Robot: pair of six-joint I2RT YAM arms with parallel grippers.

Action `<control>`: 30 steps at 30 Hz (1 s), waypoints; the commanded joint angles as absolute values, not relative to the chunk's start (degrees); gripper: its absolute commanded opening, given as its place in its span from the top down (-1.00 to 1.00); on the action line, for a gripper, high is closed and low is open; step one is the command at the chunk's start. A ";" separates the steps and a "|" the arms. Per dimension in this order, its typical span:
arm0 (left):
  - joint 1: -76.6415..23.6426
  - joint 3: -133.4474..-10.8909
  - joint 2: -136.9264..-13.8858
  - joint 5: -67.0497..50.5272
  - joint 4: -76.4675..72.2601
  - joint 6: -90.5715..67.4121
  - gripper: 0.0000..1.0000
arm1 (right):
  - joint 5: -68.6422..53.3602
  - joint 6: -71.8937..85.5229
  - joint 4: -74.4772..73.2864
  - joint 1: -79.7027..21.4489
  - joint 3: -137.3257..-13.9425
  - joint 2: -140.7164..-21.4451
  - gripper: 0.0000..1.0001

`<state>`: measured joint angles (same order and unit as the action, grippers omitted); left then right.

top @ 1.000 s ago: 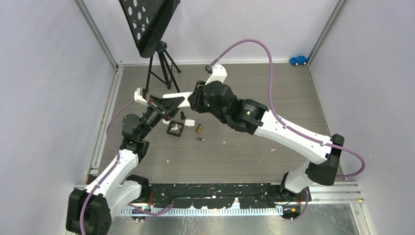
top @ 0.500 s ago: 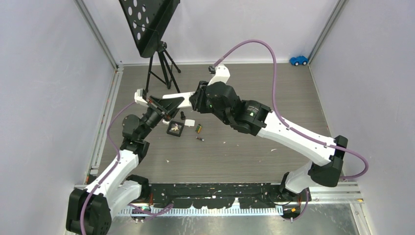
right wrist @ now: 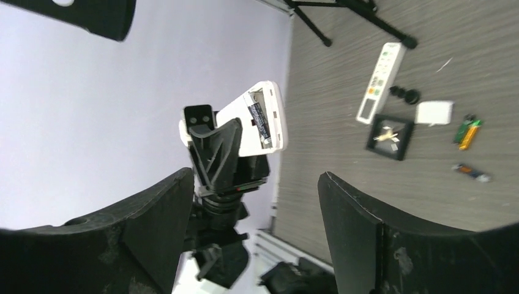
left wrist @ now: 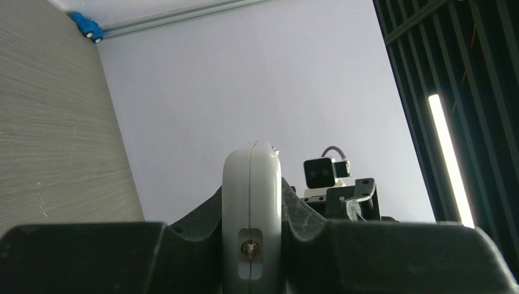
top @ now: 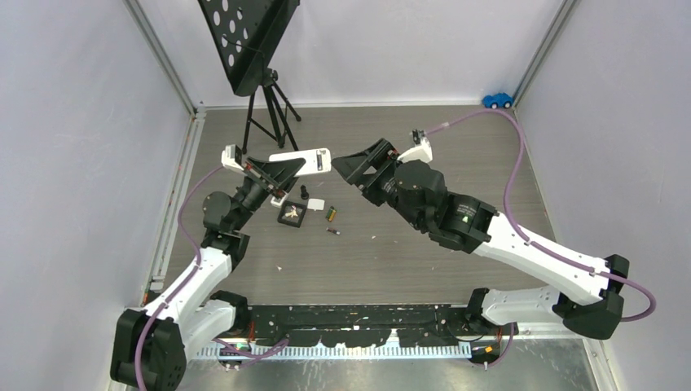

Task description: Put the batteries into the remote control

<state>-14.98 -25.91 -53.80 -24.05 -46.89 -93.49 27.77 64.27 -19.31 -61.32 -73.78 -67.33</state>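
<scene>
My left gripper [top: 279, 173] is shut on the white remote control [top: 300, 160] and holds it above the table. The left wrist view shows the remote [left wrist: 251, 196] edge-on between the fingers. In the right wrist view its back [right wrist: 264, 117] faces me with the battery compartment open. My right gripper [top: 349, 168] hangs open and empty just right of the remote, apart from it, its fingers [right wrist: 346, 208] wide. The batteries lie on the table: a green one [top: 332, 214] and a yellow-orange one side by side, and a dark one with reddish marks [top: 332, 231], which also show as green, yellow-orange and dark [right wrist: 471, 172] in the right wrist view.
A small black square tray [top: 291, 213], a white cover piece [top: 316, 204] and a small black knob [top: 304, 192] lie near the batteries. A second white remote [right wrist: 381, 82] lies on the table. A black stand on a tripod [top: 265, 106] stands at the back left. A blue toy car [top: 497, 100] sits at the back right.
My right gripper has opened, let go at the remote's end, and drawn back to the right. The left gripper and the remote have stayed put.
</scene>
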 commanded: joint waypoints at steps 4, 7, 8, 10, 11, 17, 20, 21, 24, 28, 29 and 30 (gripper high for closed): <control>-15.03 -29.47 -54.19 -24.08 -53.65 -90.77 1.00 | 26.89 88.07 -3.30 -61.35 -67.01 -68.25 -0.60; -15.07 -29.79 -54.07 -24.12 -53.94 -90.55 1.00 | 27.00 89.63 1.86 -61.35 -66.40 -69.98 -0.61; -15.03 -29.85 -54.06 -24.28 -53.99 -90.35 1.00 | 26.66 88.14 4.02 -61.35 -66.58 -70.61 -0.61; -15.03 -29.81 -53.97 -24.70 -53.99 -89.83 1.00 | 26.53 85.71 5.81 -61.33 -68.13 -71.85 -0.61; -15.03 -29.71 -53.95 -25.00 -53.99 -89.61 1.00 | 26.79 85.64 5.55 -61.34 -68.53 -72.30 -0.61; -15.03 -28.88 -54.64 -26.59 -55.97 -88.94 1.00 | 28.36 88.70 5.80 -60.98 -68.26 -74.44 -0.61; -15.03 -28.54 -54.91 -27.68 -57.28 -88.37 1.00 | 29.06 88.81 7.16 -60.52 -67.64 -74.25 -0.58; -15.03 -28.33 -54.99 -27.99 -57.87 -88.10 1.00 | 29.15 88.49 7.46 -60.49 -67.41 -74.10 -0.56; -15.03 -28.13 -55.48 -29.51 -59.66 -87.63 1.00 | 29.26 88.43 10.45 -60.26 -65.59 -73.21 -0.52; -15.03 -27.42 -56.47 -30.39 -61.92 -88.23 1.00 | 27.65 89.02 10.74 -59.49 -65.09 -73.09 -0.48; -15.03 -27.20 -56.76 -30.59 -62.87 -88.57 1.00 | 27.23 89.45 10.83 -59.24 -64.90 -73.07 -0.46; -15.03 -27.12 -57.10 -30.84 -63.82 -88.78 1.00 | 26.83 89.88 11.22 -58.99 -64.62 -73.04 -0.42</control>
<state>-14.98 -27.29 -56.47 -28.82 -55.90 -89.32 26.22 87.77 6.90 -59.77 -64.99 -74.50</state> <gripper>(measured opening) 0.221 0.735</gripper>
